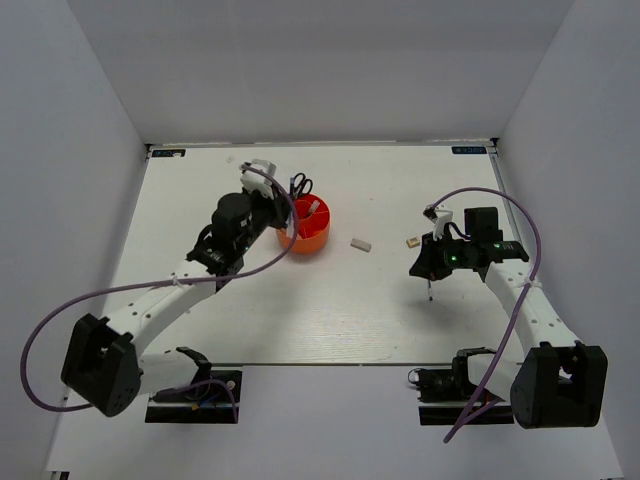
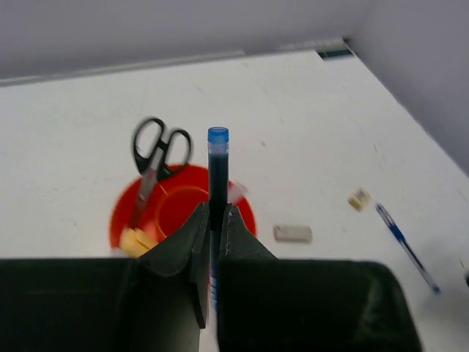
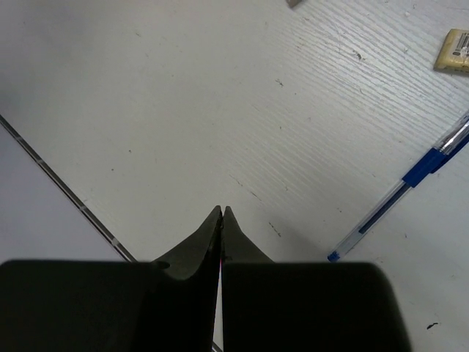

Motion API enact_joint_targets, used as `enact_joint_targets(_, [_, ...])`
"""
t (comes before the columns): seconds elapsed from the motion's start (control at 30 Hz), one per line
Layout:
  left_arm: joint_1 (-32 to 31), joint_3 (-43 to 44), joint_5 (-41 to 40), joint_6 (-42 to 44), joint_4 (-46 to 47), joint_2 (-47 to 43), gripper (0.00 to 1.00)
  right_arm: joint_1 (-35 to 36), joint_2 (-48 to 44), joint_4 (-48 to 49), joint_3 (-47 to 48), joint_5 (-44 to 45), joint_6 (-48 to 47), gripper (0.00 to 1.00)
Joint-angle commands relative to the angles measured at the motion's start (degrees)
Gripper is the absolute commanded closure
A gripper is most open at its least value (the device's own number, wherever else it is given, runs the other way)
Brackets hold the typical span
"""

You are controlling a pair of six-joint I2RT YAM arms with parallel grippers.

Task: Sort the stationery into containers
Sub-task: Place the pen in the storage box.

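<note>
My left gripper (image 2: 215,213) is shut on a dark pen with a blue cap (image 2: 218,158) and holds it upright over the round orange organiser (image 2: 245,213). Black-handled scissors (image 2: 156,150) stand in the organiser, and a yellow item (image 2: 135,240) shows at its near rim. In the top view the left gripper (image 1: 283,215) is at the organiser (image 1: 312,240). My right gripper (image 3: 222,211) is shut and empty, above the table next to a blue pen (image 3: 399,194) that lies flat. A grey-white eraser (image 1: 361,243) and a tan cube (image 1: 410,241) lie between the arms.
The eraser (image 2: 292,233), the tan cube (image 2: 358,199) and the blue pen (image 2: 404,246) lie to the right of the organiser. White walls close the table on the left, back and right. The right gripper (image 1: 428,268) hovers near the table's right side.
</note>
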Motion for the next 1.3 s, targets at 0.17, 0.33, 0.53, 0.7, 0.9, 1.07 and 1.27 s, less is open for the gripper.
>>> enact_joint_targets(0.17, [6.31, -0.73, 1.99, -3.33, 29.97, 10.97, 1.0, -0.03, 0.02, 0.29, 1.7, -2.96, -0.98, 1.0])
enact_joint_targets(0.33, [6.58, 2.61, 1.56, -3.94, 31.03, 16.6, 1.0, -0.03, 0.37, -0.06, 1.61, -3.49, -1.24, 1.0])
enact_joint_targets(0.53, [6.4, 2.88, 1.73, -3.77, 31.82, 20.3, 1.0, -0.03, 0.99, -0.5, 2.05, -4.19, -1.59, 0.99])
enact_joint_targets(0.7, [5.44, 3.23, 1.47, -0.52, 31.73, 22.93, 1.0, -0.21, 1.34, -0.5, 1.97, -4.81, -1.86, 0.95])
enact_joint_targets(0.9, [3.95, 3.84, 1.2, 2.46, 31.03, 24.78, 1.0, -0.03, 1.86, -0.85, 2.14, -5.08, -2.38, 0.69])
enact_joint_targets(1.07, [3.07, 2.44, 0.15, 3.79, 30.51, 23.82, 0.66, -0.03, 1.87, -0.85, 2.05, -4.64, -2.56, 0.34])
enact_joint_targets(1.27, [2.8, 2.17, 0.32, 4.23, 27.61, 19.96, 0.4, -0.12, 2.04, -0.59, 2.05, -3.93, -2.82, 0.36])
